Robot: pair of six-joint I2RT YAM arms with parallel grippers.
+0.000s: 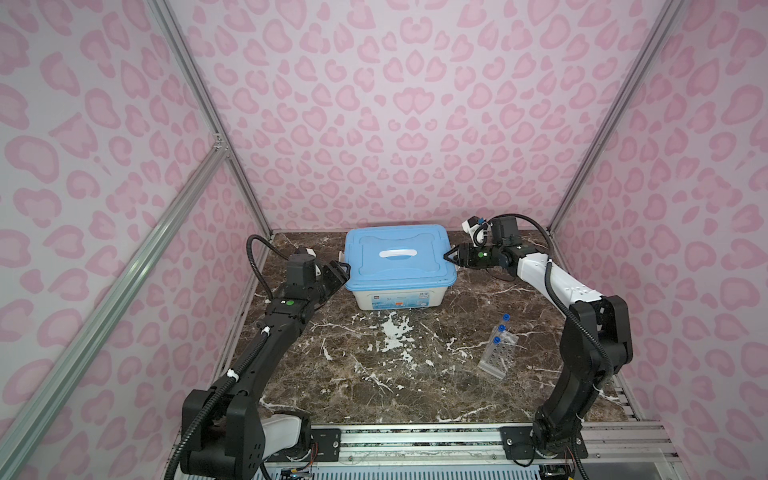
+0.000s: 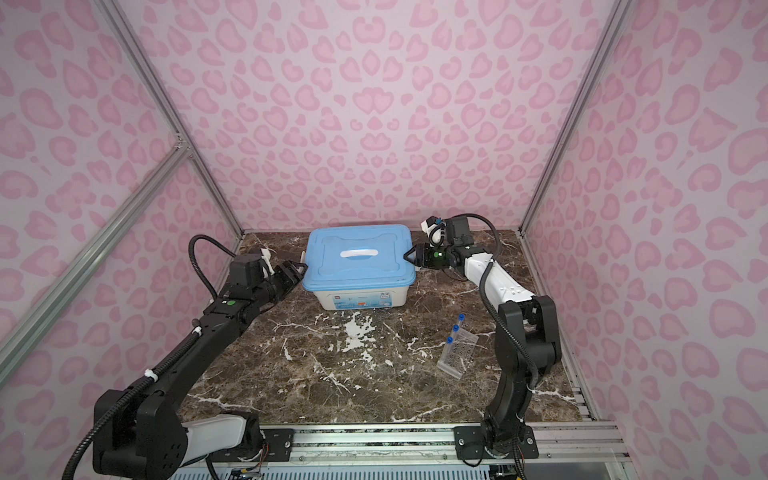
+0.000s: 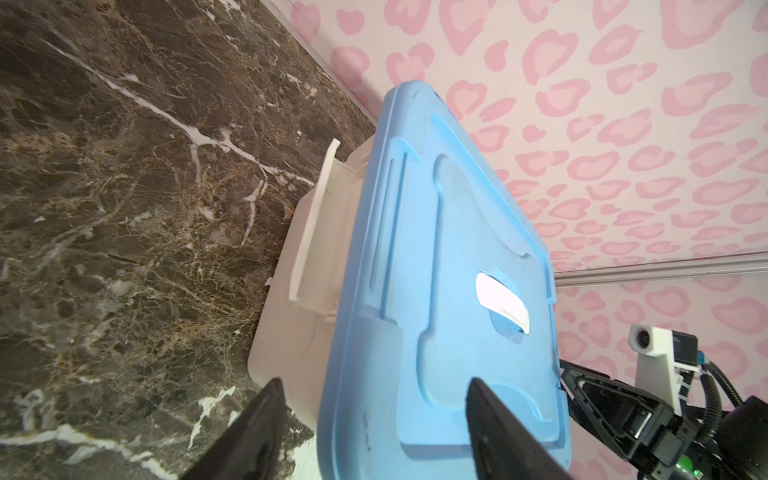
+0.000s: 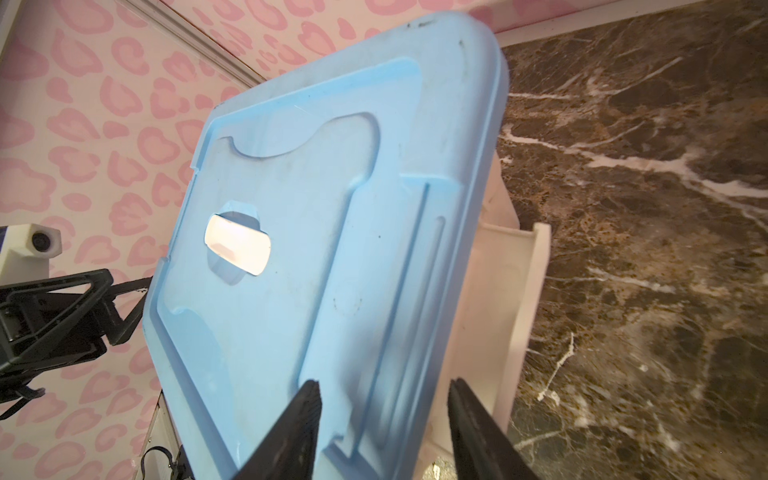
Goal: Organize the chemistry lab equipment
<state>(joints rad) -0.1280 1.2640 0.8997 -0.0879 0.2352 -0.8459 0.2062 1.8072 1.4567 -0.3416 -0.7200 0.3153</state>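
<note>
Looking from the front edge back: a clear rack (image 1: 498, 357) sits on the dark marble table (image 1: 374, 386), right of centre and near the right arm. Three blue-capped tubes (image 1: 502, 329) stand in holes along its left side. Well behind it, against the back wall, is a white box (image 1: 399, 298) with its blue lid (image 1: 399, 266) on and a white handle (image 1: 398, 254) lying flat on top. The left gripper (image 1: 343, 272) is at the box's left end, jaws wide apart astride the lid's edge and clasping nothing. A white latch (image 3: 316, 224) juts out beside it. The right gripper (image 1: 449, 255) meets the lid's right edge with its fingers (image 4: 303, 419) parted around the rim; whether they pinch it I cannot tell.
</note>
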